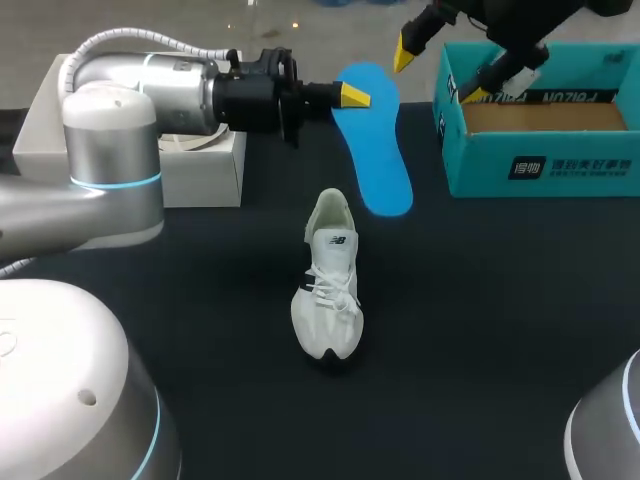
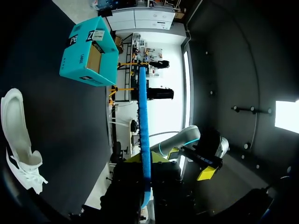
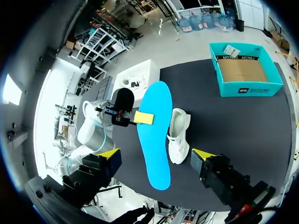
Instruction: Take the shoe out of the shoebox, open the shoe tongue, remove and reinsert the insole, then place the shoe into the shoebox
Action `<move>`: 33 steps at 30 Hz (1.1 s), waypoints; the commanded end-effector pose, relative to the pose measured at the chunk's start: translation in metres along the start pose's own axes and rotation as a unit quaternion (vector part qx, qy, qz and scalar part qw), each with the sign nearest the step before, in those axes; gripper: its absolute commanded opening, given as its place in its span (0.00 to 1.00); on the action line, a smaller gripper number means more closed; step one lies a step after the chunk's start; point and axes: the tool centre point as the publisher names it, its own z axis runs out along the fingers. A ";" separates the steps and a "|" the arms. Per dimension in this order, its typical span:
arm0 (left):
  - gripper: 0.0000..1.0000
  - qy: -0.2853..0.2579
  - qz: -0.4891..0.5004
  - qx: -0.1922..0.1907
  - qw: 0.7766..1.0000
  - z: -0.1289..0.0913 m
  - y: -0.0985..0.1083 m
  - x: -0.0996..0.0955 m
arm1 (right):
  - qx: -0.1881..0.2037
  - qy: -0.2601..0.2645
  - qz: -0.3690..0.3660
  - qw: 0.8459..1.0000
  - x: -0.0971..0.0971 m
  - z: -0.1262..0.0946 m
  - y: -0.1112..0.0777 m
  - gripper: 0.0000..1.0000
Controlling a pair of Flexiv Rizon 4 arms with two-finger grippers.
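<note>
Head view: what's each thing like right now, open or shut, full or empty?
insole: out of the shoe, held up off the table.
shoe: upright on the table.
shoebox: open, empty.
left gripper: shut on the insole.
right gripper: open, holding nothing.

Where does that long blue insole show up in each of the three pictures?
Head view: blue foam insole held by the left hand, beside the teal cardboard shoebox, beyond the white laced shoe.
Left wrist view: insole edge-on, clamped in that hand.
Right wrist view: insole flat-on, beside the shoe.
Shared landmark: the shoebox, in all three.
</note>
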 end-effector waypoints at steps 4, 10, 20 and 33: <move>0.00 0.001 0.000 -0.001 1.000 0.003 -0.001 0.000 | -0.006 0.292 -0.004 0.956 -0.008 0.003 -0.003 1.00; 0.00 0.025 0.001 -0.007 1.000 0.003 0.001 0.003 | -0.006 0.444 0.047 0.895 -0.032 0.014 -0.006 1.00; 0.00 0.044 -0.003 -0.035 0.998 0.004 0.004 0.008 | -0.005 0.554 0.089 0.828 -0.052 0.017 -0.004 1.00; 0.00 0.037 -0.007 -0.042 0.998 0.006 0.003 0.008 | -0.017 0.566 -0.005 0.824 -0.042 0.011 0.002 1.00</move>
